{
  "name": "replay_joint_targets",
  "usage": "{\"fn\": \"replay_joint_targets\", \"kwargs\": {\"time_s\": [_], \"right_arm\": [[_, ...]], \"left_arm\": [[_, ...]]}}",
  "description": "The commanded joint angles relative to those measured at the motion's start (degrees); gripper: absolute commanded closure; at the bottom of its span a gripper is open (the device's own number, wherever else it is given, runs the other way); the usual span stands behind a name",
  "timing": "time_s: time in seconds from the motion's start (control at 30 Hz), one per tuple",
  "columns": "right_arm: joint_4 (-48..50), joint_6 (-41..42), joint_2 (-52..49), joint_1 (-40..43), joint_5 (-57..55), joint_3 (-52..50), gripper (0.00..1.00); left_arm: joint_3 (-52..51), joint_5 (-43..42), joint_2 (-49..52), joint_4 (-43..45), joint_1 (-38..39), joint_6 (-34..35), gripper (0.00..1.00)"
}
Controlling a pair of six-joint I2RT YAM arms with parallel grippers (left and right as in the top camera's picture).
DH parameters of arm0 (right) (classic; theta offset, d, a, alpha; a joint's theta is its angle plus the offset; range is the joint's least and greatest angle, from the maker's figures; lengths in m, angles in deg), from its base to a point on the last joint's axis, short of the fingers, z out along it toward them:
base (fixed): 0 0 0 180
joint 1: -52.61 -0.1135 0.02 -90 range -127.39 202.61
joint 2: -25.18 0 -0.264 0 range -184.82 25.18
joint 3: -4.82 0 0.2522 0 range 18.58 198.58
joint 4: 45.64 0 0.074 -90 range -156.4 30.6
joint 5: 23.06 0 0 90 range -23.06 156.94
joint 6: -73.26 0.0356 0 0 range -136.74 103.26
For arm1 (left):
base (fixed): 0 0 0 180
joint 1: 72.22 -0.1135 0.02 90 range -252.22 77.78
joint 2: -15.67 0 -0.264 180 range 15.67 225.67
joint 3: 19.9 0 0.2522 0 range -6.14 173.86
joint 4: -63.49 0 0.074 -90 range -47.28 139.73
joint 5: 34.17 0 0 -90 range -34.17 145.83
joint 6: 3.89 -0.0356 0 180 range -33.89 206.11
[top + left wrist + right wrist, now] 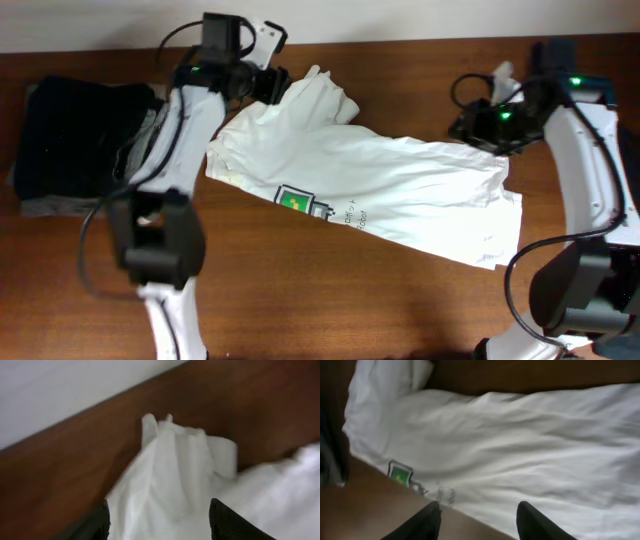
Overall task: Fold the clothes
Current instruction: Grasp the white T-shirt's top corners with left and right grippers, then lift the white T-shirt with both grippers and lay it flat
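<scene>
T-shirt point(400, 180) lies folded in half lengthwise and rumpled, diagonally across mid-table point(330, 300), logo point(295, 200) up at its near edge. Right tool point(479, 507): fingers apart over the shirt's right part, nothing gripped. Left tool point(158, 510): fingers apart at the far left corner with the bunched sleeve point(320, 95) below and ahead of them, not clamped; dark folded stack point(75, 140) sits at table left.
</scene>
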Motion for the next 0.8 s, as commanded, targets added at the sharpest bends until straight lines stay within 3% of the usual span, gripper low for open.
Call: {"fn": "replay_joint_targets", "kwargs": {"time_s": [0.0, 0.1, 0.17, 0.2, 0.3, 0.33, 0.4, 0.5, 0.63, 0.77], "right_arm": [[-0.28, -0.20, 1.16, -4.46, 1.07, 0.90, 0.47], [-1.14, -0.20, 1.16, -7.08, 0.55, 0.90, 0.47], [-1.64, -0.09, 1.16, -7.74, -1.31, 0.87, 0.47], [-1.77, 0.48, 1.16, -7.72, -1.97, 0.87, 0.47], [-1.75, 0.46, 1.16, -7.58, -2.34, 0.87, 0.47], [-1.75, 0.59, 1.16, -7.54, -4.81, 0.87, 0.47], [-1.68, 4.79, 1.16, -7.54, -12.26, 0.87, 0.47], [-1.88, 17.46, 1.16, -2.82, -22.84, 0.87, 0.47], [-1.97, 15.58, 1.16, 5.60, -22.71, 0.85, 0.47], [-0.04, 8.39, -1.75, 6.47, -19.28, -0.02, 0.47]], "left_arm": [[8.50, -0.59, 12.98, 5.18, 0.92, -5.03, 0.35], [8.50, -0.57, 18.43, 12.74, 1.36, -5.01, 0.36], [8.50, -0.59, 21.05, 13.31, 1.68, -5.01, 0.36], [8.50, -0.57, 21.84, 13.11, 1.75, -5.01, 0.46], [8.70, -0.35, 21.46, 12.63, 1.66, -4.98, 0.97], [9.05, -0.35, 20.41, 11.04, 1.55, -5.01, 1.00], [10.93, 1.22, 16.46, 7.85, 0.90, -5.01, 1.00], [13.51, 7.37, 4.52, -1.31, -0.07, -5.05, 1.00], [13.49, 16.22, -4.55, -16.68, -0.07, -5.03, 0.97], [13.49, 17.53, -5.86, -27.71, -0.07, -5.03, 1.00]]}}
